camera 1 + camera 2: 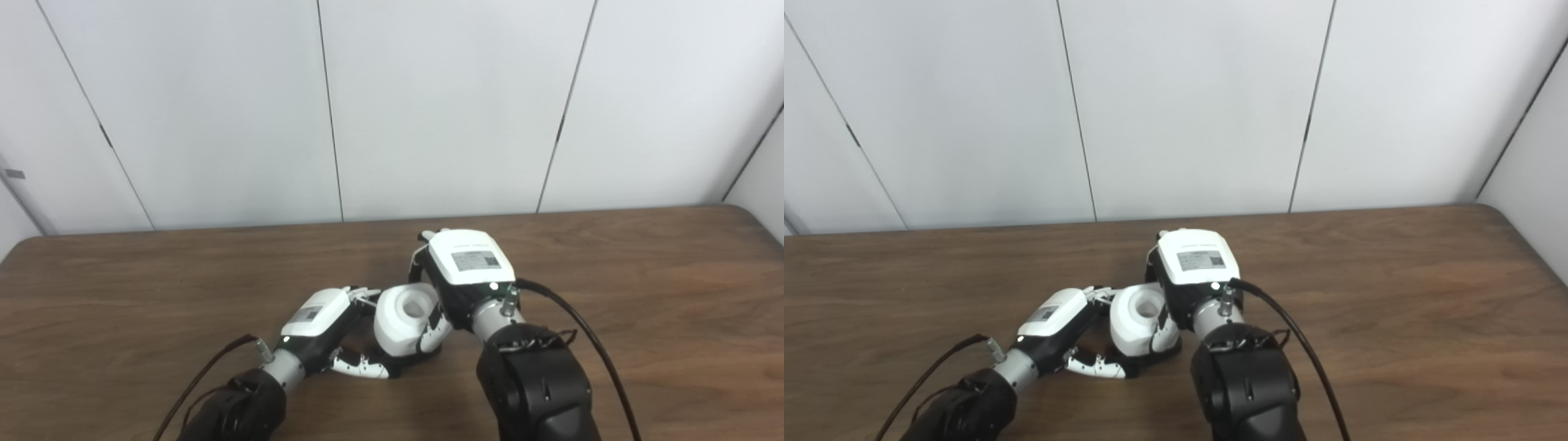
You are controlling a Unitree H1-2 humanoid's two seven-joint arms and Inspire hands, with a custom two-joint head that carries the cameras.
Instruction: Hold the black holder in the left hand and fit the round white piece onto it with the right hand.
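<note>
The round white piece [403,317] is a thick ring with a hollow centre, held low over the brown table [643,294] near its front middle. My right hand [456,278] wraps it from the right, fingers curled around its side. My left hand [327,321] comes in from the left with its fingers reaching under and around the piece's lower left. Only a dark sliver of the black holder [401,366] shows under the white piece, between the two hands; most of it is hidden.
The wooden table [1396,288] runs to a white panelled wall [1182,110] at the back. Its rounded right corner is at the far right. Black cables trail from both wrists toward the front edge.
</note>
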